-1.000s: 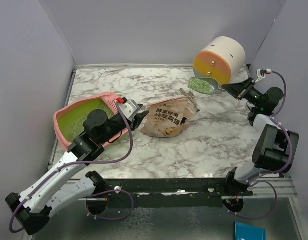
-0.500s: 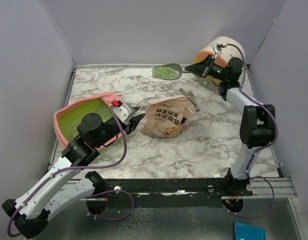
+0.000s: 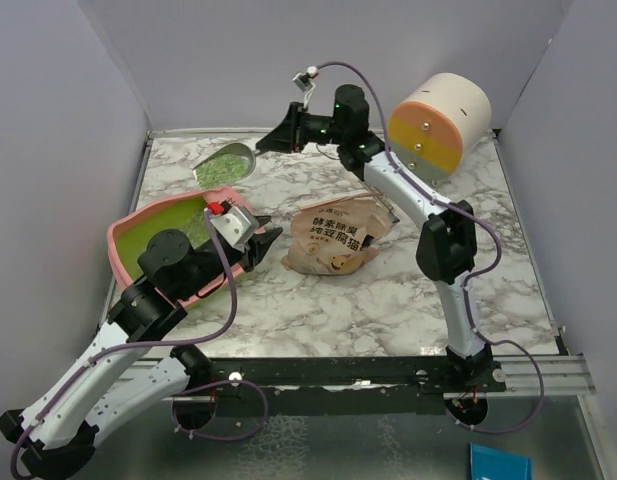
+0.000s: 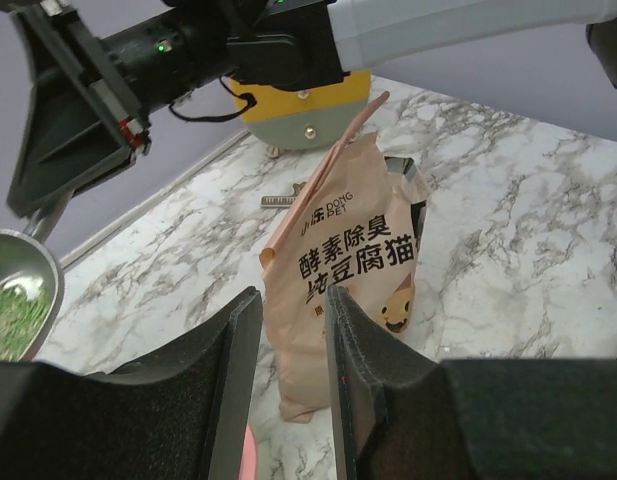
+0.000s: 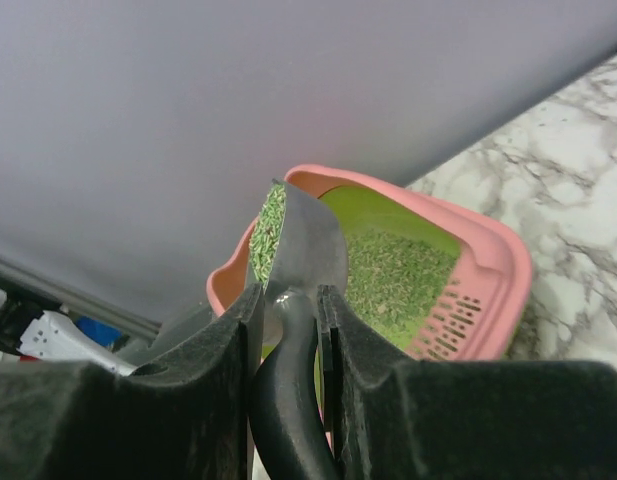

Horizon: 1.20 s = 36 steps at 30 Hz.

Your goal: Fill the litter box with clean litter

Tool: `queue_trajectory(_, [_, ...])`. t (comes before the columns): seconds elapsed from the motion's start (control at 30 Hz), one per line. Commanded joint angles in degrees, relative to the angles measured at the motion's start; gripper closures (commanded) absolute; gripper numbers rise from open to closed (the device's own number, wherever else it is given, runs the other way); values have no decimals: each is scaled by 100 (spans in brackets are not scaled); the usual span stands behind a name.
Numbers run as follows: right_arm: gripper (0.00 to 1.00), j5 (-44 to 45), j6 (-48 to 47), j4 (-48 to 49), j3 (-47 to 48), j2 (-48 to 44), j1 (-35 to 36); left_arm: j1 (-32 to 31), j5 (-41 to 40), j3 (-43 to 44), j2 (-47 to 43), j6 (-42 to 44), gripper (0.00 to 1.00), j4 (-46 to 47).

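Two arms are showing over the marble table (image 3: 388,290) right now. The right gripper (image 3: 278,140) is reaching far across to the left side, its fingers (image 5: 228,350) clenching the dark handle of a metal scoop (image 3: 225,163). The scoop is carrying a heap of green litter (image 5: 266,228) and is hanging in the air just beyond the far end of the litter box (image 3: 123,235). From the right wrist, the scoop is sitting tilted on its edge, with the pink box (image 5: 488,260) lying below and behind it; more green litter is already lying in the box's yellow-green floor beside the slotted rim.

The left gripper (image 3: 263,245) is hovering at the near right side of the box, pointing toward the tan pouch (image 3: 338,235). Its fingers (image 4: 238,340) are standing a narrow gap apart, gripping nothing, and the pouch (image 4: 348,260) is showing through that gap. The pouch is standing crumpled mid-table, apart from the box. A round drawer unit (image 3: 438,120) is sitting at the far right corner.
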Motion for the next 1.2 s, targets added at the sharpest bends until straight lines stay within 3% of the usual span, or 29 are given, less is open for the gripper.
queue_trajectory(0.0, [99, 352, -982, -1154, 940, 361, 542, -3, -117, 185, -165, -124, 66, -306])
queue_trajectory(0.33, [99, 990, -2366, -2044, 1779, 669, 1367, -3, -129, 84, -450, -288, 66, -527])
queue_trajectory(0.63, [99, 1671, -3191, -2334, 1882, 510, 1727, -3, -171, -66, -632, -393, 66, -595])
queue_trajectory(1.17, [99, 3738, -4899, -2585, 1780, -57, 2456, -3, -240, -129, -781, -486, 67, -743])
